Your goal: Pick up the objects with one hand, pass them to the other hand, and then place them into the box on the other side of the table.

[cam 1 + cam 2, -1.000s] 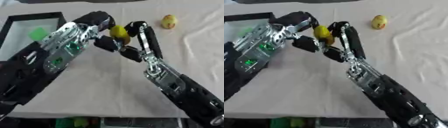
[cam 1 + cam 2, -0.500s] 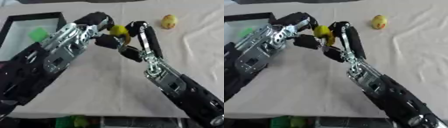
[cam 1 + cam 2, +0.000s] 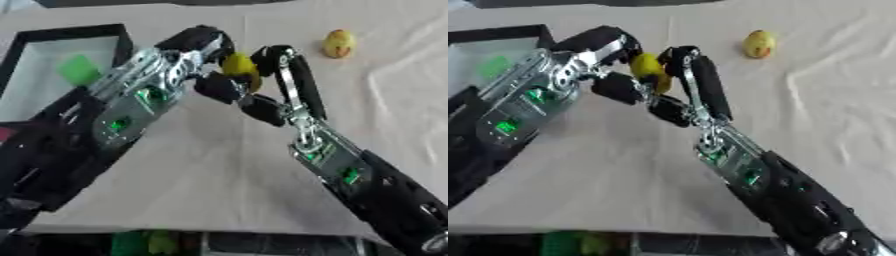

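Observation:
A yellow object [image 3: 238, 67] hangs above the table's middle, between my two hands. My left hand [image 3: 194, 47] comes in from the left with its fingers curled round the object's left side. My right hand [image 3: 284, 82] reaches up from the lower right, and its fingers curl against the object's right side. A second yellowish, egg-shaped object [image 3: 339, 43] lies on the cloth at the far right. The black-rimmed box [image 3: 61, 34] stands at the far left with a green object [image 3: 77, 69] inside it.
A white, wrinkled cloth [image 3: 219, 175] covers the table. The table's front edge [image 3: 219, 231] runs along the bottom, with dark and green shapes below it. My two forearms cross most of the near half of the table.
Both hands stay together around the yellow object. The joined hands have shifted slightly; the egg-shaped object and the box have not moved.

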